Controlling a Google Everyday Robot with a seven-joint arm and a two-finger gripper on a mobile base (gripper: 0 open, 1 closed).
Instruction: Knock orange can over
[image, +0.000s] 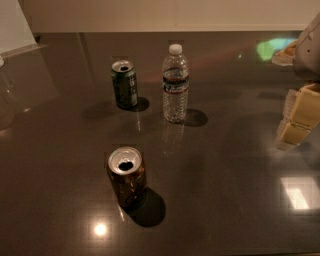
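The orange can (127, 176) stands upright on the dark glossy tabletop (225, 190), near the front and left of centre. Its silver top with the open pull-tab hole faces up. My gripper (299, 119) is at the right edge of the camera view, above the table and well to the right of the orange can, not touching it. It holds nothing that I can see.
A dark green can (124, 83) stands upright at the back left. A clear plastic water bottle (175, 90) with a white cap stands just right of it. A clear container (5, 95) is at the left edge. A pale wall runs behind the table.
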